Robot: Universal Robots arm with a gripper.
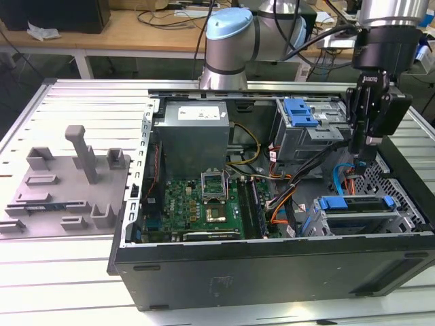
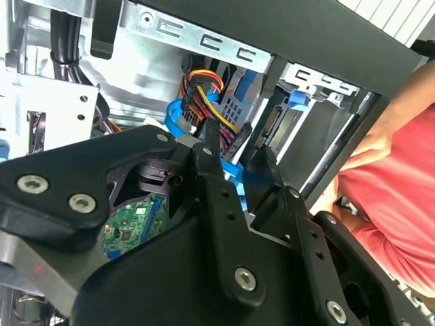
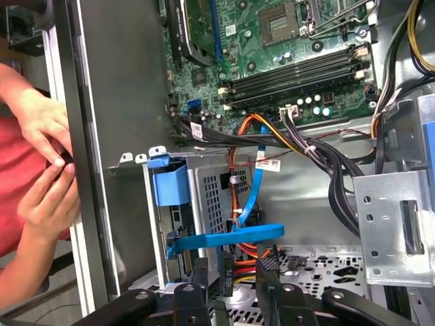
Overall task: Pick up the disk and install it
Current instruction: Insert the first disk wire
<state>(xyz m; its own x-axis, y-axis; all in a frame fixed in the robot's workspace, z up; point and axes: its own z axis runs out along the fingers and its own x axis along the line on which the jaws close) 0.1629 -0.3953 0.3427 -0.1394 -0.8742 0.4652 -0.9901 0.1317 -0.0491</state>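
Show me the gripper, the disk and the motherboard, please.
gripper (image 1: 357,153): exterior view, between its fingertips.
disk (image 1: 355,202): exterior view, on its blue bracket.
motherboard (image 1: 187,207): exterior view, on the green board.

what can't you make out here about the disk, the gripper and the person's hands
Disk: exterior view, the drive cage hides its label and body; seating unclear.
Gripper: second wrist view, its own black body hides what lies beneath.
Person's hands: first wrist view, the case wall hides what they hold.
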